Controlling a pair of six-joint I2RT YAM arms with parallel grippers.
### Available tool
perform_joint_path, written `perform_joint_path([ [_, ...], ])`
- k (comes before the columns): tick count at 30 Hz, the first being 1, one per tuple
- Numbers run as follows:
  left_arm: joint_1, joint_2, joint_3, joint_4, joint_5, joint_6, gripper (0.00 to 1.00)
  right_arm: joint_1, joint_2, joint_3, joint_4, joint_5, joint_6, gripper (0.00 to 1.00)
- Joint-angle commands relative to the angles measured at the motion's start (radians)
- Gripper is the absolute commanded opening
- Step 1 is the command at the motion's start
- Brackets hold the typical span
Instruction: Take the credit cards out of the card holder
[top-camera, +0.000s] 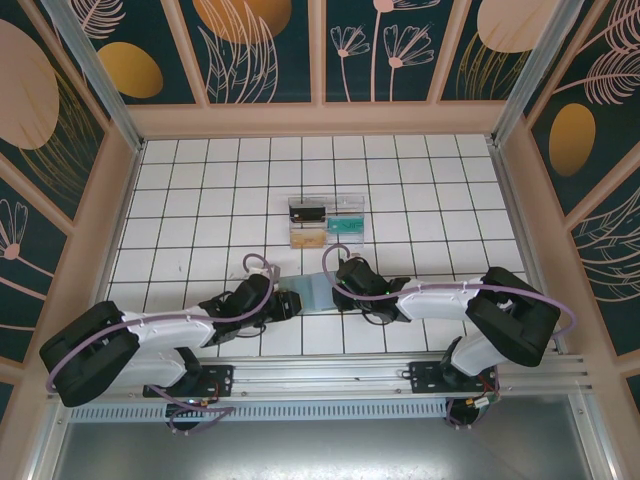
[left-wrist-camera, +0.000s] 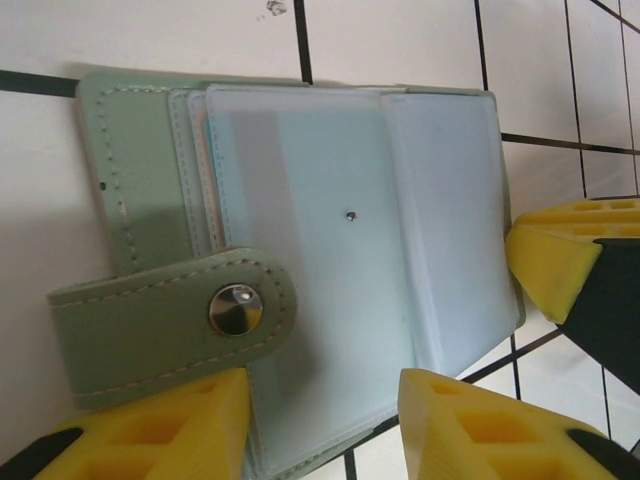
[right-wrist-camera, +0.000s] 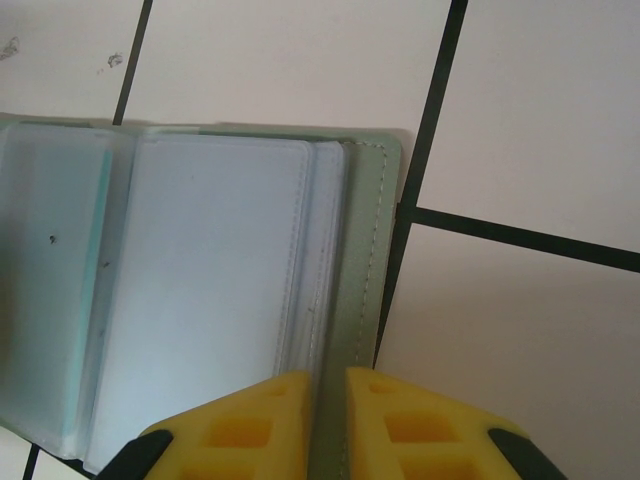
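Card holder (top-camera: 312, 296) lies open and flat on tiled table (top-camera: 190, 190), near front edge, between both arms. Long axis runs left to right. Clear sleeves (left-wrist-camera: 330, 250) face up; snap flap (left-wrist-camera: 170, 325) sits at left arm's end. Both arms stretch low and inward, wrists meeting at card holder. We see left gripper (left-wrist-camera: 325, 385) with jaws moderately apart, straddling sleeve edge, clamping nothing. Right gripper (right-wrist-camera: 328, 385) is narrow, at green cover's edge. Clear tray (top-camera: 325, 222) stands beyond, holding dark, tan and teal cards.
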Motion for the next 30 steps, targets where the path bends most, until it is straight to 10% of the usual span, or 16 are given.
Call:
perform_joint_path([
  [1, 0.002, 0.015, 0.023, 0.049, 0.035, 0.015, 0.48, 0.018, 0.020, -0.008, -0.015, -0.002, 0.016, 0.18],
  [18, 0.003, 0.022, 0.047, 0.073, 0.063, 0.033, 0.70, 0.020, 0.038, 0.006, -0.018, -0.005, 0.011, 0.18],
  [30, 0.002, 0.019, 0.081, 0.137, 0.126, 0.054, 0.67, 0.020, 0.034, -0.010, -0.008, 0.008, 0.025, 0.18],
])
